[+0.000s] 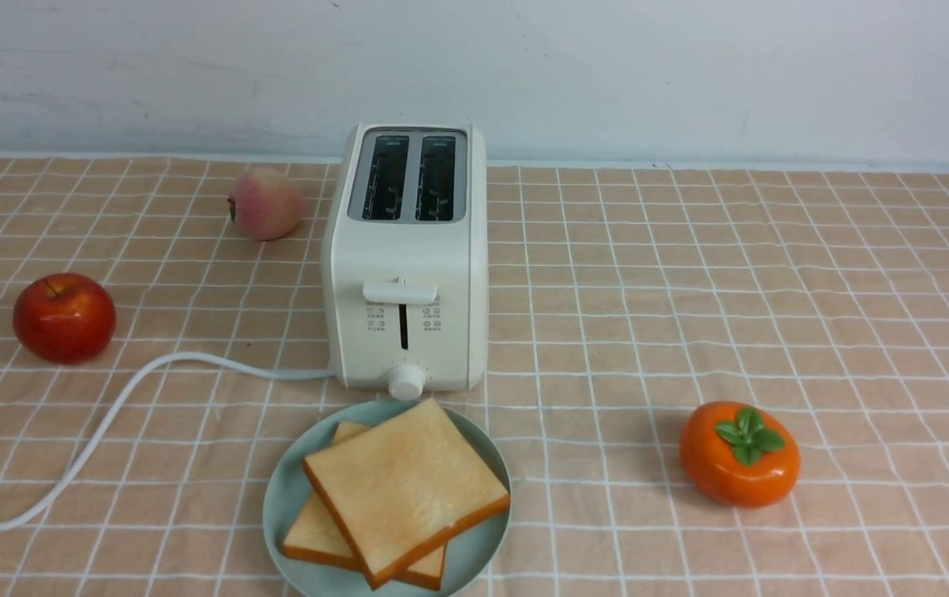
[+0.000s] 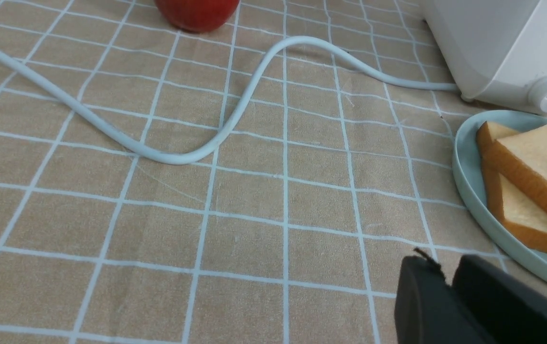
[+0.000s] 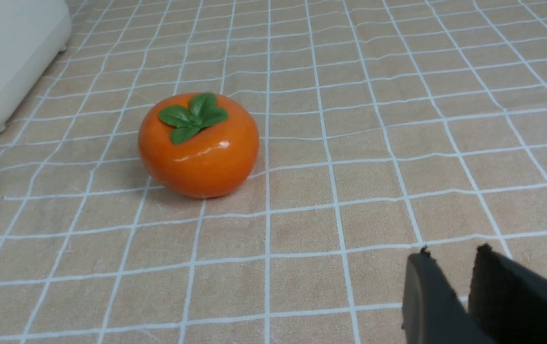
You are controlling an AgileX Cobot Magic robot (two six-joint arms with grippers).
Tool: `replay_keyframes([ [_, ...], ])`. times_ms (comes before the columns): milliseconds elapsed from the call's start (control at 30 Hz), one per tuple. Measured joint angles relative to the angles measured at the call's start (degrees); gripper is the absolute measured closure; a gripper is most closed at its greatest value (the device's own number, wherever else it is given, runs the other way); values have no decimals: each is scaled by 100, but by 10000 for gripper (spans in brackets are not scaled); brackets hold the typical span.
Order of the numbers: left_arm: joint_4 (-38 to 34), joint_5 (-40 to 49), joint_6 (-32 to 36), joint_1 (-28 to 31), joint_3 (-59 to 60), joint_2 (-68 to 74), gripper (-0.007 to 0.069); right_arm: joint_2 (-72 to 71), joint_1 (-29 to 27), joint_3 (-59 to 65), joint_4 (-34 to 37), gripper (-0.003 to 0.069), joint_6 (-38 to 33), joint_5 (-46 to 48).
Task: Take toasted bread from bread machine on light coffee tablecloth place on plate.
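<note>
Front view shows both toast slices (image 1: 404, 487) stacked askew on the plate (image 1: 285, 497), just before the toaster (image 1: 406, 257), whose slots are empty. Left jaws hang over the cloth (image 2: 206, 215) beside the plate, nearly pressed together; right jaws, near the persimmon (image 3: 198, 144), stand slightly apart, pinching nothing.

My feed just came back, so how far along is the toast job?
Looks done. Both toast slices lie stacked on the plate in front of the toaster, and both of its slots show empty. Nothing is in hand: neither arm shows in the front view, and the left gripper and right gripper hold nothing above the tablecloth. Nothing appears left.
</note>
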Motion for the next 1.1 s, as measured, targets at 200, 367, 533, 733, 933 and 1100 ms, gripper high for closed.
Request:
replay_keyframes([
  [200, 0, 0, 0, 0, 0, 0, 533, 0, 0, 0, 0, 503, 0, 0],
  [367, 0, 0, 0, 0, 0, 0, 533, 0, 0, 0, 0, 495, 0, 0],
  [533, 0, 0, 0, 0, 0, 0, 529, 0, 0, 0, 2, 489, 0, 0],
  [733, 0, 0, 0, 0, 0, 0, 522, 0, 0, 0, 2, 484, 0, 0],
  [933, 0, 0, 0, 0, 0, 0, 515, 0, 0, 0, 2, 475, 0, 0],
  [1100, 0, 0, 0, 0, 0, 0, 515, 0, 0, 0, 2, 467, 0, 0],
])
